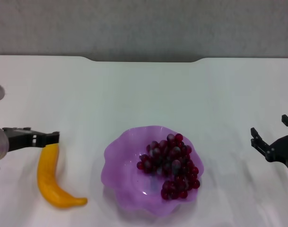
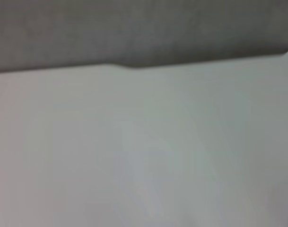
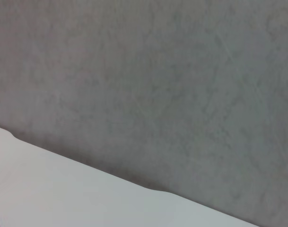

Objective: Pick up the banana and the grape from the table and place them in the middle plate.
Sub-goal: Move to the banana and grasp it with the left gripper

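The grape point(image 1: 170, 165) already lies in the middle plate point(image 1: 116, 165). The banana point(image 1: 53, 177) is on the desk point(image 1: 144, 94), left of the plate, its long axis running near-to-far — its far end right under the left hand point(image 1: 51, 138), whose grip I cannot tell. The right hand point(image 1: 271, 137) is spread, well apart.

The white table point(image 1: 134, 90) has a notch along its far edge. The purple plate point(image 1: 120, 165) sits on it near the middle of the near edge, and the banana point(image 1: 51, 182) lies flat on the bare top toward the near left corner, apart from the plate, its curved end pointing at the plate.
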### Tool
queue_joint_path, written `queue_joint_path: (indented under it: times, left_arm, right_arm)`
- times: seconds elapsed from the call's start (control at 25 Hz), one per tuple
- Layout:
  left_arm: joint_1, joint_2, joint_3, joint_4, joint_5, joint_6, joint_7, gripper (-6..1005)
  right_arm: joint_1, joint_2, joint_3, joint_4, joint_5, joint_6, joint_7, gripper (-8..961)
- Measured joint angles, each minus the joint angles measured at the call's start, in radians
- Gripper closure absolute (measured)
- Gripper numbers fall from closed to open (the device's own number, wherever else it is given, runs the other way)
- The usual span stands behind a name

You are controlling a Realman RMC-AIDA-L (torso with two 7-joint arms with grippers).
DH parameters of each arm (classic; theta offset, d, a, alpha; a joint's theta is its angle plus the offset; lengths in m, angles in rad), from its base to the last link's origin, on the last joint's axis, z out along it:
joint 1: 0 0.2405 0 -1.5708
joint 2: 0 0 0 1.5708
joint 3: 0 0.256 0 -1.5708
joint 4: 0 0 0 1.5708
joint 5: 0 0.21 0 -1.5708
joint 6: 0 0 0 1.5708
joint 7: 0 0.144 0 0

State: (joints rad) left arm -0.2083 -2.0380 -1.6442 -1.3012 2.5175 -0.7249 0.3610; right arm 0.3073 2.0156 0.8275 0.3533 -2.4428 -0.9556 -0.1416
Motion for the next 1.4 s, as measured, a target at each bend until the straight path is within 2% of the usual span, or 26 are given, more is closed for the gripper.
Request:
queue_joint_path:
  times: [0.16,0.32,0.6,1.04,1.4]
  left_arm:
    - [-0.051,-0.001,0.015,-0.027,0.228,-0.110,-0.205,130]
    - [-0.093,-0.001,0.080,-0.036,0.343,-0.205,-0.359,129]
    - [-0.100,-0.003,0.108,-0.043,0.350,-0.268,-0.446,129]
    - [-0.097,-0.005,0.137,0.009,0.351,-0.207,-0.553,132]
    - [-0.111,-0.007,0.165,0.100,0.352,-0.155,-0.605,137]
  right_arm:
    - [0.000,0.000,0.001,-0.001,0.002,0.000,0.000,62]
    - [0.002,0.000,0.001,0.001,0.002,0.011,0.001,62]
    - [0.005,0.001,0.002,-0.003,0.002,0.024,0.001,62]
    - [0.007,0.002,0.002,0.002,0.002,0.025,-0.006,62]
    - [0.004,0.002,0.002,0.003,0.002,0.018,-0.006,62]
